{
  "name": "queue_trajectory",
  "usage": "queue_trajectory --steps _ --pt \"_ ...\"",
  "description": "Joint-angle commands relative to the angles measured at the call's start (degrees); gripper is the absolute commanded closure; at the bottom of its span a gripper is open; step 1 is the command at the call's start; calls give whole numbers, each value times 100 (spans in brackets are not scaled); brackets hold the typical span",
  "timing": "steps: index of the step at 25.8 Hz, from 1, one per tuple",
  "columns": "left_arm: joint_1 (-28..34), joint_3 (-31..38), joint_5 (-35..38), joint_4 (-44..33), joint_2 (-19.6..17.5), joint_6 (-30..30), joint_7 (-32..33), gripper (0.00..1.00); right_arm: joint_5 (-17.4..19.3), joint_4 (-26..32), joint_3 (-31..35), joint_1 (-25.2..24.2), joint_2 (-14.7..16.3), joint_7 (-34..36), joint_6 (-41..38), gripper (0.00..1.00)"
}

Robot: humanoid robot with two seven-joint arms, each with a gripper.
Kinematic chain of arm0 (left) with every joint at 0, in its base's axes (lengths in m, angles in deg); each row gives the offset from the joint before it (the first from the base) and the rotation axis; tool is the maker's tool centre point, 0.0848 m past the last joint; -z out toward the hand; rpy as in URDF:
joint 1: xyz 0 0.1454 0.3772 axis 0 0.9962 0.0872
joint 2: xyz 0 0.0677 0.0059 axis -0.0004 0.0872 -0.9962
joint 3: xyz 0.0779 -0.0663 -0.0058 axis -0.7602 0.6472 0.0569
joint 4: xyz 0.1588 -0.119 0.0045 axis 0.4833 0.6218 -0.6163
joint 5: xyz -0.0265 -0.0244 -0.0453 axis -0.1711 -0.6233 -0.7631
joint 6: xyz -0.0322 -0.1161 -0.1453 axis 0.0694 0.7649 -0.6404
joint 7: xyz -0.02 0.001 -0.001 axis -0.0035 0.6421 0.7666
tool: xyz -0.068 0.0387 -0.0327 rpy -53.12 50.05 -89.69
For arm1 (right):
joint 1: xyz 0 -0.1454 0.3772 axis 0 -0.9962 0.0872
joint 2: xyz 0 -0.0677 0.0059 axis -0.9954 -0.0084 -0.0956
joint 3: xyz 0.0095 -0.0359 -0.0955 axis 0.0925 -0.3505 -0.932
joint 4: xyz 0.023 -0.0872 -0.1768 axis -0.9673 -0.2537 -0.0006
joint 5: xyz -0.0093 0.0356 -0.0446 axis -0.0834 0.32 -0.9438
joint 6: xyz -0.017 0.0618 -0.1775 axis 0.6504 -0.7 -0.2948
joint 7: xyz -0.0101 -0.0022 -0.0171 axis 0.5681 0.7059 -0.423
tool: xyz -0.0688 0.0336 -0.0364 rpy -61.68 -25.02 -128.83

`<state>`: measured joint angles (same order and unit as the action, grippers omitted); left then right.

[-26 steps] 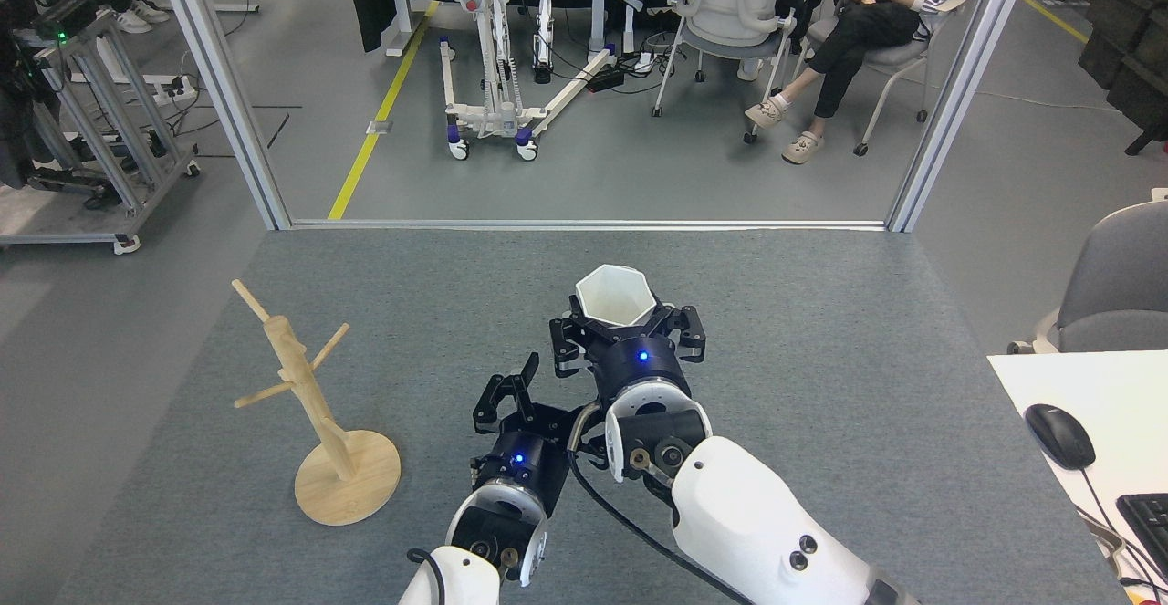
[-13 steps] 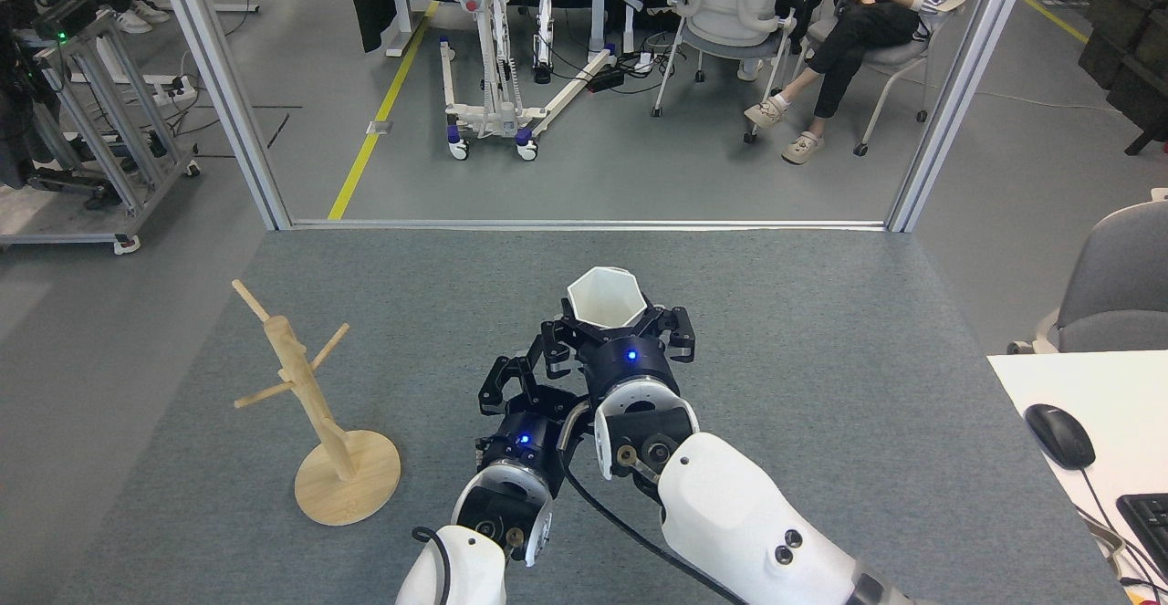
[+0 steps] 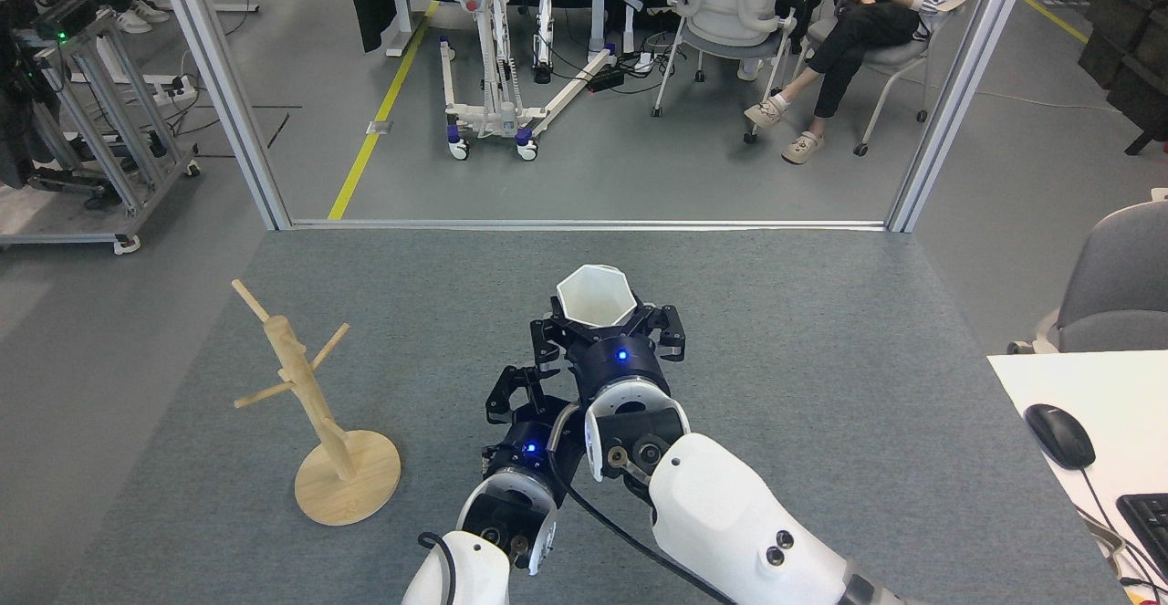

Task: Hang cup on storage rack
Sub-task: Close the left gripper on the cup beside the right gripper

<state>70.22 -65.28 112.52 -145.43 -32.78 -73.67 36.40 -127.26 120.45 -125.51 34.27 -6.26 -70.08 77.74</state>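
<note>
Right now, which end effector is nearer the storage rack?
Left. The left end effector hangs right of the storage rack; the right end effector, holding the cup, is farther right.

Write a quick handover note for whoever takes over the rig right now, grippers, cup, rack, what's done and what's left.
Right gripper: shut on the cup, held mouth-up above the grey table, about mid-table.
Left gripper: open, empty, close beside the right wrist, just below the cup.
Storage rack: upright at the table's left, all pegs bare, clear of both arms.
Done: cup picked up.
Left: carry it left to the rack and hook its handle on a peg; the handle is hidden now.
</note>
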Motion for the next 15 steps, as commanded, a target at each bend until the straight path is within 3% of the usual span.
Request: queue_trajectory --steps 1,15 --pt "-11 -1 0 103 8 -1 -5 6 1 -9 9 -5 -40 5 9 88" --pt "-582 -1 -167 604 17 8 13 6 1 -61 9 -14 -119 5 53 88"
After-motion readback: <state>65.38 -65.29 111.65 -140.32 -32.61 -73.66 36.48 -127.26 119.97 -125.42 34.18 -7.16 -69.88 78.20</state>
